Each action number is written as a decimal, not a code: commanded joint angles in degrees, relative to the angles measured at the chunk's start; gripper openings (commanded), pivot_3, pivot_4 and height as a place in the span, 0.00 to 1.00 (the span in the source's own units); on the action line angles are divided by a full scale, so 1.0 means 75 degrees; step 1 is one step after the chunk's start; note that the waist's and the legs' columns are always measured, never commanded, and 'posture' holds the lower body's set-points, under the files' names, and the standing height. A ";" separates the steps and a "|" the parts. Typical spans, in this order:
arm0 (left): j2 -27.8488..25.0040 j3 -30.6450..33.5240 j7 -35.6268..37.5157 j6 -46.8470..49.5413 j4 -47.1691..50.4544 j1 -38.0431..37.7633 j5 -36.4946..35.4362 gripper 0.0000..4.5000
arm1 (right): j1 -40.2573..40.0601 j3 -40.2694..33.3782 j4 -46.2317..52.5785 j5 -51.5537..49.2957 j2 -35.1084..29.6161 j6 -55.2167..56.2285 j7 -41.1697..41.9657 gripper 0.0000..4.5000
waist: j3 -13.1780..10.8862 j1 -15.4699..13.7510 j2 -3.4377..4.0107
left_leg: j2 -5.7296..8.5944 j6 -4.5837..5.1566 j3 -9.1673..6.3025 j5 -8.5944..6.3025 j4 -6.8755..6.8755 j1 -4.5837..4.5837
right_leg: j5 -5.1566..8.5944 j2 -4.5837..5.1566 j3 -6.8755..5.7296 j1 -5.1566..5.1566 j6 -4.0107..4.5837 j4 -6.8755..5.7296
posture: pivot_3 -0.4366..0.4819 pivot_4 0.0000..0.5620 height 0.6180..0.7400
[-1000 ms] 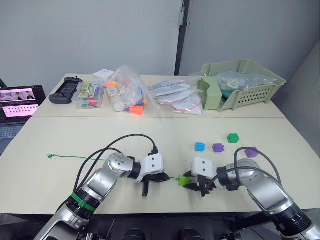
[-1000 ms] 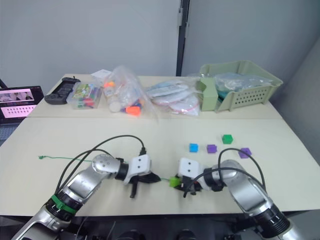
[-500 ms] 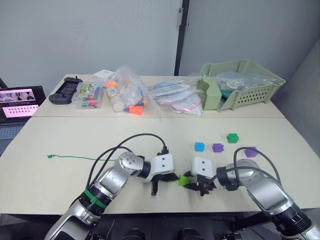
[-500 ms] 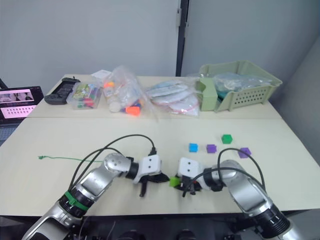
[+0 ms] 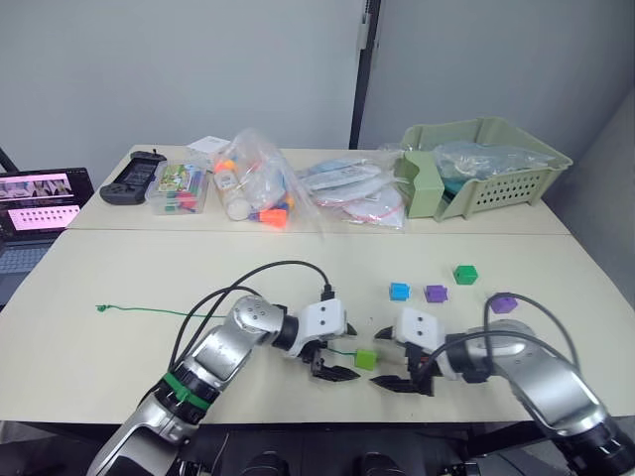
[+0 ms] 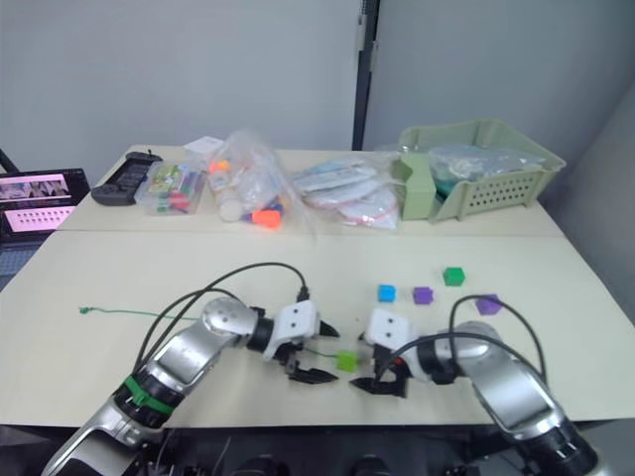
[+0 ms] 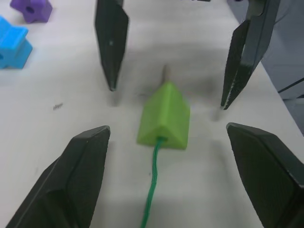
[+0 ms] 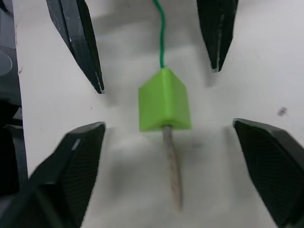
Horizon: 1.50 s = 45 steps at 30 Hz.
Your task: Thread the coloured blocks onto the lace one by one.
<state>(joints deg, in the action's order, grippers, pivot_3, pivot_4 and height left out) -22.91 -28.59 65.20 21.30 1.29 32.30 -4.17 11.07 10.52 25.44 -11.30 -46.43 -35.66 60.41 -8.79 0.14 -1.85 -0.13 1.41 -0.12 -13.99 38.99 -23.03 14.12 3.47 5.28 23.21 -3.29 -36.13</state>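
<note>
Lime green block (image 7: 164,117) lay on the table (image 5: 119,268) near its front edge, threaded on the lace (image 7: 153,197), the pale tip (image 8: 172,171) poking out. Left gripper (image 5: 332,352) and right gripper (image 5: 395,360) flanked it, fingers apart, touching nothing. Blue block (image 5: 399,291), purple blocks (image 5: 435,293) and dark green block (image 5: 463,274) sat beyond; bags (image 5: 258,188) and a basket (image 5: 516,183) lined the far side.

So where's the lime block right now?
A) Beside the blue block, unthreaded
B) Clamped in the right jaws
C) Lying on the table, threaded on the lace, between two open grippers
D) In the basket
C: the lime block lies free on the table with the lace running through it, both grippers' jaws spread apart around it.
</note>
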 commanded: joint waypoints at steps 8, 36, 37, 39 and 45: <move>0.0237 -0.0741 -0.0226 0.0086 -0.0645 0.0442 0.0942 0.91 | -0.0185 0.0086 -0.0678 0.0154 -0.0226 0.0688 -0.0055 0.99 | -0.0001 0.0075 -0.0001 | -0.0003 0.0000 0.0012 0.0000 -0.0003 0.0006 | 0.0001 -0.0008 0.0001 -0.0002 -0.0001 -0.0003 | 0.48 0.27 1.00; -0.0052 -0.0843 0.0212 0.0405 -0.0613 0.0423 0.0965 0.29 | 0.0163 0.0632 -0.1232 0.0441 0.0006 0.1082 -0.0182 0.07 | 0.0001 0.0117 -0.0003 | -0.0011 0.0000 0.0009 0.0000 -0.0002 0.0036 | 0.0001 -0.0013 0.0010 -0.0022 -0.0001 -0.0011 | 0.48 0.27 1.00; -0.0073 -0.0825 0.0228 0.0393 -0.0618 0.0425 0.0954 0.29 | 0.0165 0.0633 -0.1248 0.0449 -0.0006 0.1100 -0.0184 0.00 | 0.0001 0.0120 -0.0003 | -0.0011 0.0000 0.0009 0.0000 -0.0002 0.0036 | 0.0001 -0.0013 0.0011 -0.0022 -0.0001 -0.0012 | 0.48 0.27 1.00; -0.0321 -0.0660 0.0372 0.0279 -0.0573 0.0379 0.0863 0.29 | 0.0163 0.0613 -0.1299 0.0490 -0.0059 0.1191 -0.0182 0.00 | 0.0001 0.0132 -0.0003 | -0.0012 0.0000 0.0010 0.0000 -0.0002 0.0037 | 0.0001 -0.0015 0.0011 -0.0021 -0.0001 -0.0013 | 0.48 0.27 1.00; -0.1358 0.0097 0.0602 -0.0388 -0.0791 0.0023 0.0582 0.29 | 0.0363 0.0581 -0.1371 0.0502 -0.0057 0.1342 -0.0189 0.00 | 0.0002 0.0170 -0.0002 | -0.0025 0.0000 0.0010 0.0000 -0.0004 0.0039 | 0.0000 -0.0020 0.0013 -0.0018 0.0002 -0.0013 | 0.48 0.27 1.00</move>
<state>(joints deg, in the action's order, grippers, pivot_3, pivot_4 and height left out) -30.32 -29.38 69.18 18.90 -1.79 33.87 -0.81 13.39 15.36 16.10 -9.26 -46.03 -25.51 59.67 -8.78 1.42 -1.87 -0.37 1.41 -0.03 -13.99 38.95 -22.74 14.12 3.32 5.38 23.08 -3.27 -36.23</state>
